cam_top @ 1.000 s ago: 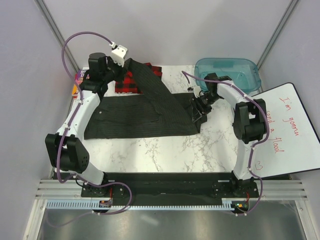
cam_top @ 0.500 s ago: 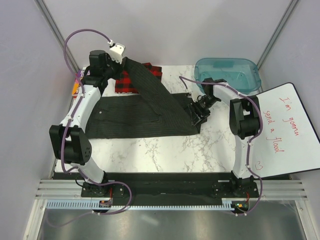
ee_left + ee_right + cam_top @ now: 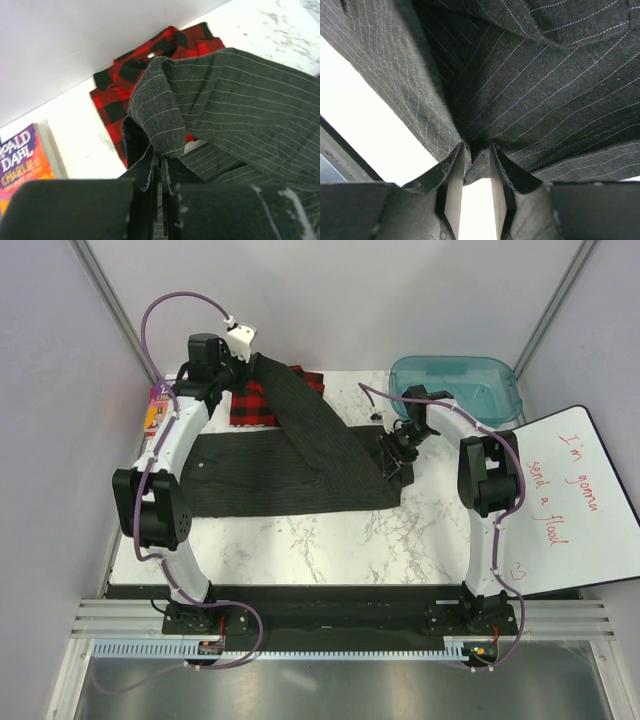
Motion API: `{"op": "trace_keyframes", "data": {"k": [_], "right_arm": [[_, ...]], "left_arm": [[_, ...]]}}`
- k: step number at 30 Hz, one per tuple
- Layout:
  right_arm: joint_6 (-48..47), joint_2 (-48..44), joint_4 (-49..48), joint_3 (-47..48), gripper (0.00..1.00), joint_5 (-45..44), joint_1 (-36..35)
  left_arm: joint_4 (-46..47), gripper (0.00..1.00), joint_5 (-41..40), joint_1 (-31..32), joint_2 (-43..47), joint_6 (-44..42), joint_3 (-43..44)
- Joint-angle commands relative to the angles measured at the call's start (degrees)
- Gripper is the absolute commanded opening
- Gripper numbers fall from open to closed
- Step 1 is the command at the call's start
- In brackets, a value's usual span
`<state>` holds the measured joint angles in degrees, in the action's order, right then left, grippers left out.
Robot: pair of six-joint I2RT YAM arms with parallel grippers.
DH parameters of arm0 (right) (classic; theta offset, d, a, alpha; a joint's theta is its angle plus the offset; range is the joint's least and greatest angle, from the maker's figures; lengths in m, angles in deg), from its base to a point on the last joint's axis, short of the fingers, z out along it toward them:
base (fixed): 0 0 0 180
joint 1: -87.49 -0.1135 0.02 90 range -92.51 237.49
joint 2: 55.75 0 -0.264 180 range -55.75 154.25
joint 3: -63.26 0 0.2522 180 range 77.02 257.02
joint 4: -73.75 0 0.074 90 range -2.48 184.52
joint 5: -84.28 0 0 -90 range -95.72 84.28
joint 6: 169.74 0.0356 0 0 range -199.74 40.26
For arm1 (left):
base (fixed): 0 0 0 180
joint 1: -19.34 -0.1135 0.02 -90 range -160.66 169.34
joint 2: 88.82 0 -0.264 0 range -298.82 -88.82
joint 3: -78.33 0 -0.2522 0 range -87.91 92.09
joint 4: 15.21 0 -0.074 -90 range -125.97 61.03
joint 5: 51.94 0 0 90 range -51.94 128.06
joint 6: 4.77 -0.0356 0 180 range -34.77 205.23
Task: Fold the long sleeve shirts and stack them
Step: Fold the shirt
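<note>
The charcoal pinstripe shirt lies spread across the marble table, one sleeve pulled up in a taut diagonal band toward the back left. My left gripper is shut on that sleeve's cuff end, and the striped cloth drapes over its tips. The red-and-black plaid shirt lies folded at the back, partly under the raised sleeve. My right gripper sits at the charcoal shirt's right edge. Its jaws are partly open around a fold of the striped fabric, and creases run out from the tips.
A colourful paperback book lies at the table's back left corner. A blue plastic bin stands at the back right. A whiteboard with red writing leans along the right side. Bare marble lies in front of the shirt.
My left arm has drawn the sleeve end a little farther back and down. My right gripper has shifted slightly away from the near edge, and its jaws have narrowed at the shirt's right edge.
</note>
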<state>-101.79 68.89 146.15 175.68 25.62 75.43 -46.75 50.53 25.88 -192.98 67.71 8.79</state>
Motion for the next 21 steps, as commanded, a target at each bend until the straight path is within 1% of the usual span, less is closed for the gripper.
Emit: {"op": "trace_keyframes", "data": {"k": [1,3,4,5,6,7,8,9,10,11,12,14,15,16,17,20,21], "right_arm": [[-0.37,-2.21,1.48,2.07,0.40,-1.01,-0.16],[-0.37,-3.17,1.66,2.25,0.43,-1.10,-0.25],[-0.20,-3.44,1.66,2.60,0.44,-0.58,-0.16],[-0.02,-3.70,1.66,2.95,0.44,-0.14,-0.16],[0.24,-3.79,1.66,3.73,0.44,0.39,-0.25],[0.42,-3.70,1.66,4.18,0.44,1.01,-0.16],[0.42,-3.70,1.66,4.44,0.45,2.14,-0.25],[0.60,-3.61,1.40,4.71,0.46,2.76,-0.34],[0.60,-3.18,1.57,4.97,0.45,3.47,-0.34],[0.68,-3.00,1.57,5.15,0.46,4.08,-0.51],[0.86,-2.82,1.49,5.32,0.46,4.78,-0.60],[0.86,-2.30,1.57,5.33,0.45,5.84,-1.39],[0.86,-2.12,1.75,5.24,0.45,6.45,-1.83],[0.51,-1.51,1.66,4.97,0.44,6.55,-2.27],[0.42,-1.33,1.49,4.19,0.43,6.03,-3.32],[1.21,0.95,-0.09,1.91,0.40,4.45,-4.29],[1.73,1.57,-0.71,1.46,0.40,2.70,-4.29]], "left_arm": [[-0.14,0.02,13.23,-0.48,-0.78,-5.84,-0.38],[0.03,0.02,17.13,-0.66,-0.43,-9.70,-1.51],[-0.93,0.02,23.24,-1.01,-0.26,-12.34,-1.78],[-2.94,0.02,25.13,-1.18,0.70,-14.71,-2.22],[-4.18,0.02,28.11,-2.32,1.41,-20.04,-3.88],[-6.89,0.02,35.36,-3.11,2.02,-23.93,-4.59],[-11.62,0.02,37.52,-3.90,3.07,-27.36,-5.29],[-15.84,0.02,39.37,-5.56,3.43,-36.01,-6.08],[-20.58,0.02,42.00,-6.36,3.61,-42.01,-5.92],[-31.16,0.02,42.37,-8.37,3.61,-48.42,-5.65],[-35.26,0.02,42.29,-9.17,3.53,-60.49,-5.74],[-42.04,0.02,42.11,-12.15,3.44,-69.80,-6.61],[-47.82,0.02,41.94,-13.13,3.26,-78.89,-6.88],[-50.57,0.02,40.37,-13.83,3.09,-83.25,-7.23],[-53.30,0.02,39.31,-15.23,3.00,-89.64,-8.28],[-54.99,0.02,36.67,-17.78,2.91,-97.59,-10.12],[-54.91,0.02,36.05,-18.49,3.08,-99.10,-10.48]]}}
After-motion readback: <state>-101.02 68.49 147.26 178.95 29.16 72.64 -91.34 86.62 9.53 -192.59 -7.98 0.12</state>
